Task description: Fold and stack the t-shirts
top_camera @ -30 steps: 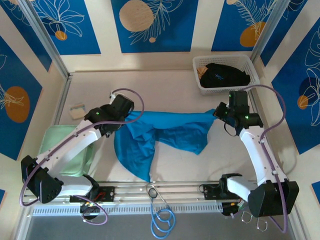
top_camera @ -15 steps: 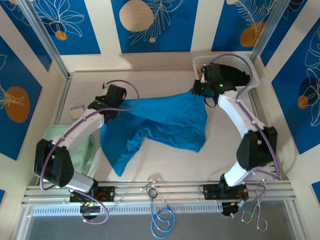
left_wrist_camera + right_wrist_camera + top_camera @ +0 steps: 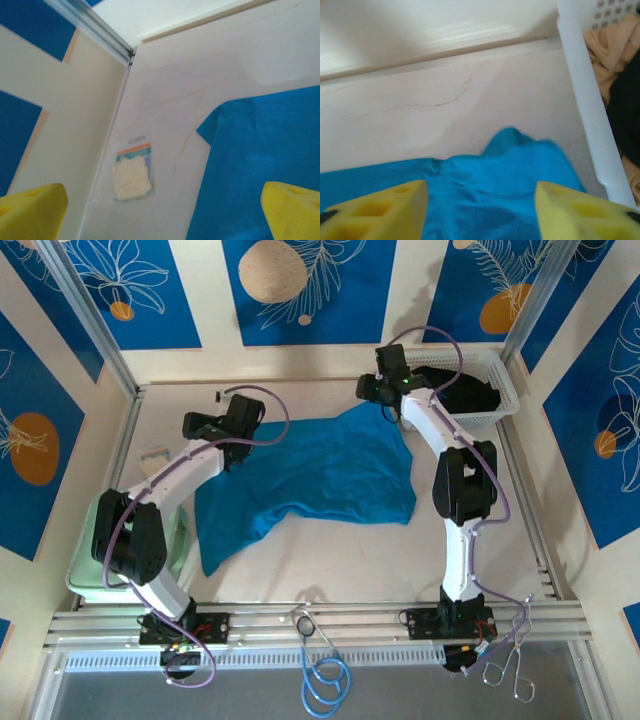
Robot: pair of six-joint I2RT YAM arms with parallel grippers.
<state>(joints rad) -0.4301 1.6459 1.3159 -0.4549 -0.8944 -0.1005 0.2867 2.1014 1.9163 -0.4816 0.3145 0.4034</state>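
The teal-blue t-shirt (image 3: 320,475) lies spread over the middle of the table. Its far left corner (image 3: 260,150) is beside my left gripper (image 3: 200,426), and its far right corner (image 3: 520,160) is under my right gripper (image 3: 368,390). In the left wrist view, my left gripper (image 3: 162,215) is wide open with bare table between its yellow fingers (image 3: 30,210). In the right wrist view, my right gripper (image 3: 482,210) is open above the teal cloth, and its fingers (image 3: 375,210) are not pinching it. The black t-shirt (image 3: 468,392) lies in the white basket (image 3: 500,365).
The basket wall (image 3: 585,100) rises just right of my right gripper, with tan cloth (image 3: 610,45) and the black shirt (image 3: 627,100) inside. A small packet (image 3: 155,458) (image 3: 132,170) lies by the left wall. A pale green pad (image 3: 95,540) sits at the near left.
Both arms swung toward the far side, dragging the teal shirt with them and spreading it flatter. Both grippers were shut on its corners; now both have opened and let go.
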